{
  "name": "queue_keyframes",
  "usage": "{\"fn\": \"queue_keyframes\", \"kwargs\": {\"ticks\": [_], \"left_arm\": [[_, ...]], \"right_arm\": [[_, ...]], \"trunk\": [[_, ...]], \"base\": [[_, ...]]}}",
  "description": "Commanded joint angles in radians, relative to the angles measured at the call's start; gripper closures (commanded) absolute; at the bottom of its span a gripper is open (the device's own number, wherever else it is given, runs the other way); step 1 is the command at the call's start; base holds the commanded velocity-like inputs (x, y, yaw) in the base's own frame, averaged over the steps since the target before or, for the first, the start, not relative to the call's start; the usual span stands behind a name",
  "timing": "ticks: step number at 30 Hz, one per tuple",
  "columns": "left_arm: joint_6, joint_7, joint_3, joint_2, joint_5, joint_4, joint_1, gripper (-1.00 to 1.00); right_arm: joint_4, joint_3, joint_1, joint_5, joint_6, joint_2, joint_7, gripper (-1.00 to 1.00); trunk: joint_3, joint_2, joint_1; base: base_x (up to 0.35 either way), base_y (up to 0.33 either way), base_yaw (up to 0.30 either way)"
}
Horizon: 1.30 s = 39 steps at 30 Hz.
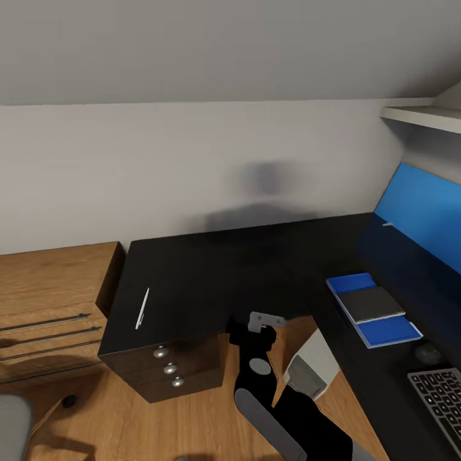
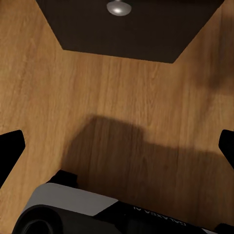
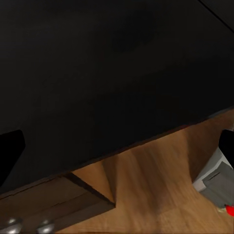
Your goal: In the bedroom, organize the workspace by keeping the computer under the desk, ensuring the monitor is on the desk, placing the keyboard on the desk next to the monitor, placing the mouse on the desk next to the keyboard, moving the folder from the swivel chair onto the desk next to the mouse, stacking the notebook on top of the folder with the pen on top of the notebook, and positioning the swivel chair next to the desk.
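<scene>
A sloped grey ceiling and pale wall close in the bedroom behind a glossy black L-shaped table (image 1: 211,269), with light wood floor (image 1: 147,422) below it.

In the head view the right gripper (image 1: 267,321) hovers just off the table's inner front edge, near the corner where the two wings meet; its wrist view shows the finger tips at either border with black tabletop between them, so it stands wide and empty. The left gripper (image 2: 117,146) in its own wrist view is likewise spread wide over bare floor, holding nothing, below the drawer unit (image 1: 168,368) with its silver knobs.

Outward from there, the pen (image 1: 142,308) lies alone near the table's left edge, above the drawers — thin, light, stiff and likely to roll or skid on the glossy top, so I judge a pinch across its middle, fingers square to its length, is safest. The grey computer (image 1: 312,368) stands on the floor under the table's right wing. On that wing the blue folder (image 1: 374,310) lies flat with the notebook (image 1: 373,303) on top, then the mouse (image 1: 428,353) and the keyboard (image 1: 440,396) toward the near end.
</scene>
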Motion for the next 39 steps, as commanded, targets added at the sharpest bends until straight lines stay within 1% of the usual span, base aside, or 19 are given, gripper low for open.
{"fn": "queue_keyframes", "kwargs": {"ticks": [1, 2, 5, 9, 13, 14, 15, 16, 18, 19, 21, 22, 25, 31, 33, 34, 37, 38, 39], "left_arm": [[-0.007, 0.006, -0.008, 0.001, 0.01, 0.0, -0.001, -1.0], [-0.007, 0.005, -0.008, 0.001, 0.01, -0.002, -0.001, -1.0], [-0.007, 0.005, -0.007, 0.001, 0.01, -0.004, -0.001, -1.0], [-0.007, 0.007, -0.005, 0.004, 0.01, -0.006, -0.001, -1.0], [-0.006, 0.012, -0.002, 0.023, 0.012, -0.032, -0.001, -1.0], [-0.006, 0.012, 0.01, 0.054, 0.018, -0.069, -0.001, -1.0], [-0.005, 0.012, 0.017, 0.059, 0.019, -0.075, -0.001, -1.0], [-0.005, 0.011, 0.039, 0.067, 0.022, -0.086, -0.001, -1.0], [-0.005, 0.01, 0.07, 0.072, 0.024, -0.096, -0.001, -1.0], [-0.004, 0.01, 0.105, 0.075, 0.025, -0.106, -0.001, -1.0], [-0.004, 0.009, 0.14, 0.076, 0.025, -0.117, -0.002, -1.0], [-0.003, 0.008, 0.169, 0.077, 0.023, -0.128, -0.001, -1.0], [-0.002, 0.007, 0.201, 0.078, 0.022, -0.144, -0.001, -1.0], [0.003, 0.006, 0.22, 0.08, 0.02, -0.171, -0.001, -1.0], [0.014, 0.006, 0.224, 0.083, 0.02, -0.212, -0.001, -1.0], [0.023, 0.007, 0.226, 0.085, 0.021, -0.232, -0.001, -1.0], [0.106, 0.017, 0.229, 0.11, 0.023, -0.337, -0.002, -1.0], [0.176, 0.033, 0.229, 0.129, 0.025, -0.402, -0.002, -1.0], [0.215, 0.045, 0.229, 0.138, 0.026, -0.437, -0.002, -1.0]], "right_arm": [[-0.002, 0.002, -0.001, -0.002, 0.01, -0.001, -0.006, -1.0], [-0.001, 0.005, -0.001, 0.013, 0.009, -0.001, -0.006, -1.0], [0.0, 0.005, -0.001, 0.027, 0.009, 0.0, -0.006, -1.0], [0.001, 0.006, -0.001, 0.028, 0.006, 0.005, -0.007, -1.0], [0.0, 0.007, -0.001, 0.028, 0.004, 0.005, -0.007, -1.0], [0.0, 0.007, -0.001, 0.028, 0.003, 0.006, -0.007, -1.0], [0.0, 0.007, -0.001, 0.028, 0.003, 0.006, -0.007, -1.0], [0.0, 0.007, -0.001, 0.028, 0.003, 0.007, -0.007, -1.0], [0.0, 0.007, -0.001, 0.028, 0.003, 0.006, -0.007, -1.0], [0.001, 0.007, -0.001, 0.028, 0.003, 0.006, -0.007, -1.0], [0.001, 0.007, -0.001, 0.028, 0.003, 0.007, -0.006, -1.0], [0.002, 0.007, -0.001, 0.028, 0.002, 0.007, -0.006, -1.0], [0.006, 0.007, -0.001, 0.028, 0.001, 0.007, -0.005, -1.0], [0.035, 0.01, -0.001, 0.028, -0.013, 0.008, -0.004, -1.0], [0.06, 0.011, -0.001, 0.029, -0.019, 0.012, -0.002, -1.0], [0.069, 0.01, -0.001, 0.03, -0.021, 0.015, -0.001, -1.0], [0.114, 0.009, -0.001, 0.043, -0.029, 0.032, 0.003, -1.0], [0.141, 0.007, -0.001, 0.058, -0.031, 0.043, 0.004, -1.0], [0.156, 0.007, -0.001, 0.069, -0.032, 0.049, 0.004, -1.0]], "trunk": [[-0.001, -0.001, 0.0], [-0.001, -0.001, 0.0], [-0.001, -0.001, 0.0], [-0.001, -0.001, 0.0], [-0.001, -0.001, 0.0], [-0.001, -0.001, 0.0], [-0.001, -0.001, 0.0], [-0.001, -0.001, 0.0], [-0.001, -0.001, 0.0], [-0.001, -0.001, 0.0], [-0.001, -0.001, 0.0], [-0.001, -0.001, 0.0], [-0.001, -0.001, 0.0], [-0.001, -0.001, 0.0], [-0.001, -0.001, 0.0], [-0.001, -0.001, 0.0], [-0.001, -0.001, 0.0], [-0.001, -0.001, 0.0], [-0.001, -0.001, 0.0]], "base": [[0.0, 0.0, 0.002], [0.079, 0.236, 0.23], [0.061, 0.283, 0.254], [0.004, 0.329, 0.246], [-0.02, 0.331, 0.078], [-0.091, 0.324, 0.015], [-0.096, 0.319, 0.012], [-0.096, 0.271, 0.008], [-0.076, 0.205, 0.006], [-0.043, 0.117, 0.003], [-0.031, 0.084, 0.002], [-0.018, 0.048, 0.008], [-0.011, 0.029, 0.062], [-0.003, 0.009, 0.202], [-0.001, 0.002, 0.258], [-0.001, 0.002, 0.264], [0.0, 0.001, 0.27], [0.0, 0.0, 0.274], [0.0, 0.0, 0.256]]}}
